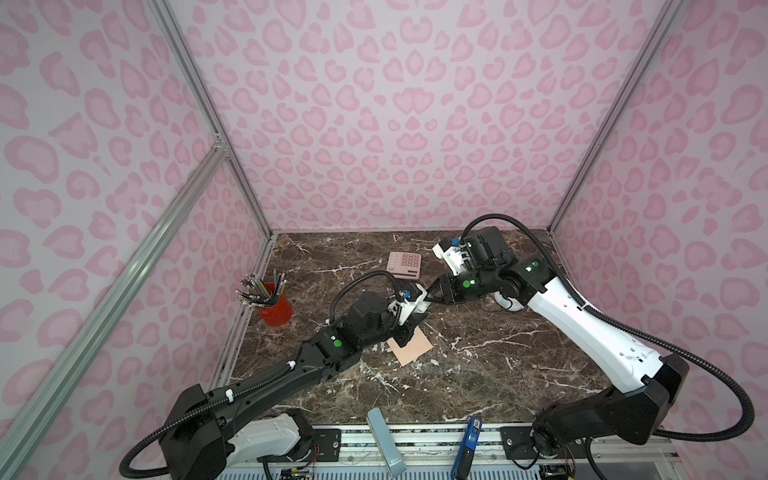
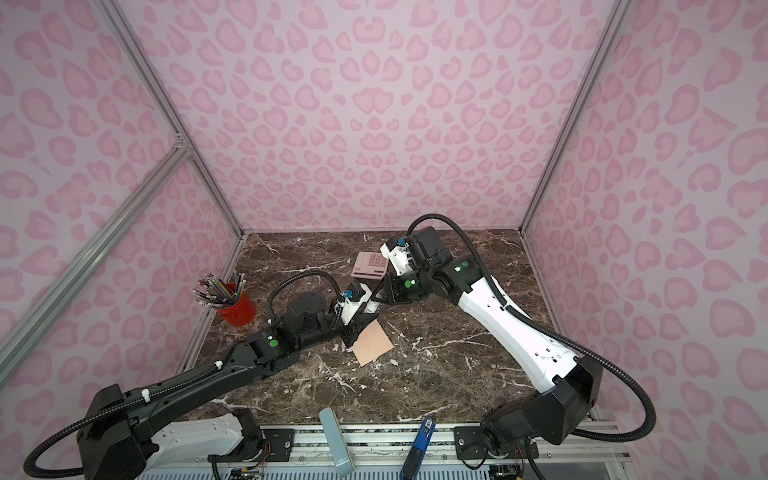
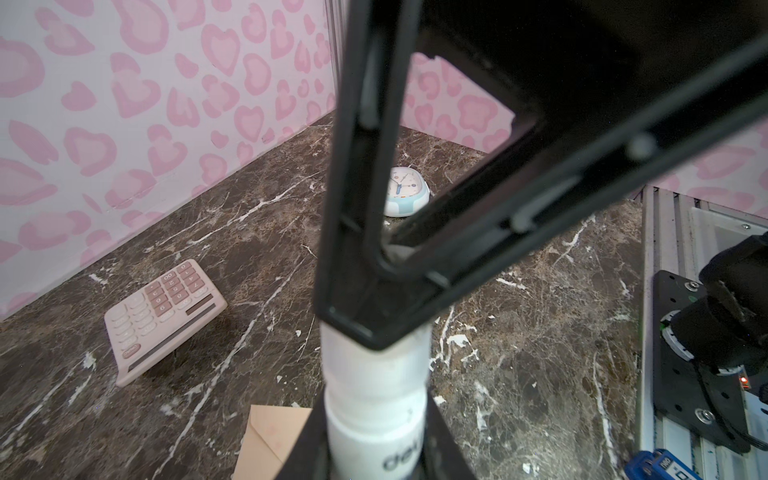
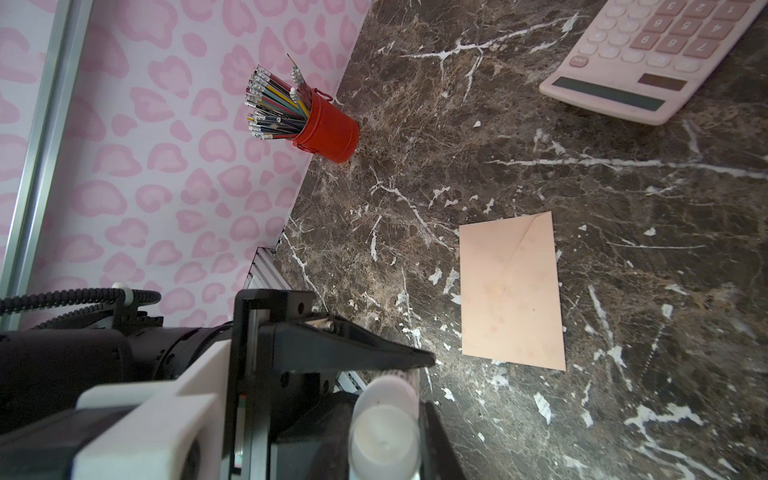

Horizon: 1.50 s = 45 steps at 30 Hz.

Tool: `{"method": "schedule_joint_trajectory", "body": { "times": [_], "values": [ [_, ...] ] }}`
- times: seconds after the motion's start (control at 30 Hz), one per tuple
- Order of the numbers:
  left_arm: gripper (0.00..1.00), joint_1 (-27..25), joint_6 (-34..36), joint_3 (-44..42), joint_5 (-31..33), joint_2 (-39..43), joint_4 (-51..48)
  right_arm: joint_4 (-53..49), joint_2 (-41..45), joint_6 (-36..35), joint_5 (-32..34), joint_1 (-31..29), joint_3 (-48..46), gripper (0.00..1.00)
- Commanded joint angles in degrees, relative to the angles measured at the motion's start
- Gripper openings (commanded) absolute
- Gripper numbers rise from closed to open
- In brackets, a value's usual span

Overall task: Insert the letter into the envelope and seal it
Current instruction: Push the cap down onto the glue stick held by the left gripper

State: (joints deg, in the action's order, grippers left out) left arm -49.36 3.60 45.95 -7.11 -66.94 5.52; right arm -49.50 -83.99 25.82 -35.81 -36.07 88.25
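Right wrist view: peach-tan rectangular paper envelope [image 4: 513,291] lies flat, flap side up, on dark marble table [image 4: 623,187], below left end effector [image 3: 376,455] and right end effector [image 4: 386,436]; both clamp narrowly on one white cylindrical glue stick [image 3: 374,386]. Envelope judged light, floppy; lift by flap edge; letter unseen.

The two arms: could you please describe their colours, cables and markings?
The left arm is mostly black with a white base link; the right arm is white along its forearm, with black joints. A black corrugated cable loops along each, and green dots mark the joints. White camera mounts sit at the wrists; the fingers are black open frames.
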Motion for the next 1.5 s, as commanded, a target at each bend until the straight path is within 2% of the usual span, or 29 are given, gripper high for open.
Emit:
{"method": "schedule_joint_trajectory", "body": {
  "times": [0.0,0.3,0.9,1.47],
  "values": [
    [0.04,-0.4,1.3,1.0,-2.8,0.8,11.4,-2.9,-1.1,-0.8,-1.1,-0.9,0.0,0.19],
    [0.04,-0.4,-1.0,1.3,-2.7,0.9,16.8,-4.7,-3.2,-2.0,2.7,-5.2,-1.2,0.19],
    [0.04,-0.4,-1.7,0.1,-3.5,0.7,16.9,-0.6,-0.6,-0.6,4.3,-2.8,-2.6,0.20],
    [0.04,-0.4,-2.3,-5.1,-1.8,3.6,15.5,-2.7,-0.3,-2.6,6.6,-0.8,1.1,0.35]
  ]
}}
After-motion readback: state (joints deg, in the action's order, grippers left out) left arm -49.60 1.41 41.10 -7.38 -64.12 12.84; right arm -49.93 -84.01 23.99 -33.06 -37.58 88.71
